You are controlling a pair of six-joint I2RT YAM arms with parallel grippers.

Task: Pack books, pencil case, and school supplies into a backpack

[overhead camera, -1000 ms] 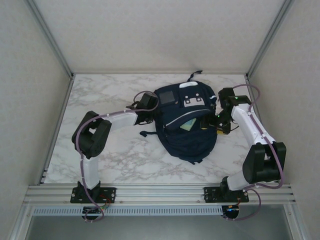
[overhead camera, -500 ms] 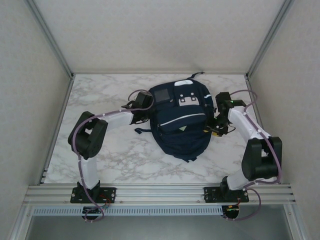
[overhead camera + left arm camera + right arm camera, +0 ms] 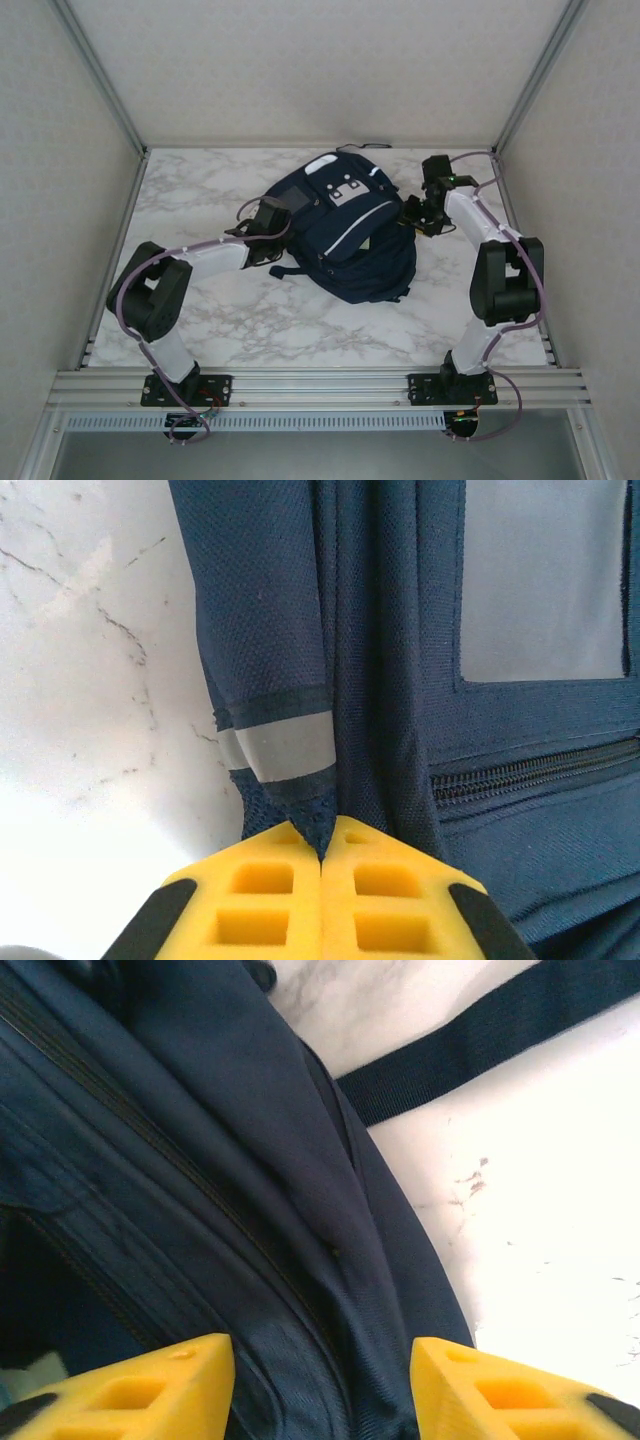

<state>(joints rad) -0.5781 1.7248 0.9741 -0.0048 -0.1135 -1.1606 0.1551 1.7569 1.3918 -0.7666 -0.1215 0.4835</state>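
The navy backpack point(image 3: 350, 240) lies slanted on the marble table, its top toward the far left. My left gripper point(image 3: 268, 218) is at its left side, shut on a fold of navy fabric point(image 3: 322, 832) just below the grey-white trim stripe point(image 3: 285, 745). The grey patch point(image 3: 545, 580) and a shut zipper point(image 3: 530, 770) show to the right of it. My right gripper point(image 3: 415, 212) sits at the pack's far right side. Its yellow fingers point(image 3: 150, 1385) stand apart with navy cloth point(image 3: 300, 1260) lying between them. The books, pencil case and school supplies are out of view.
A dark strap point(image 3: 480, 1040) trails over the white marble table point(image 3: 200, 200) beside the right gripper. Another strap loop point(image 3: 360, 147) reaches the back wall. Metal frame posts and walls close in the table on three sides.
The backpack has turned and slid toward the back, its top swinging left, and the yellow-green thing in its opening now shows only a little. The right gripper moved back; the left moved left and nearer.
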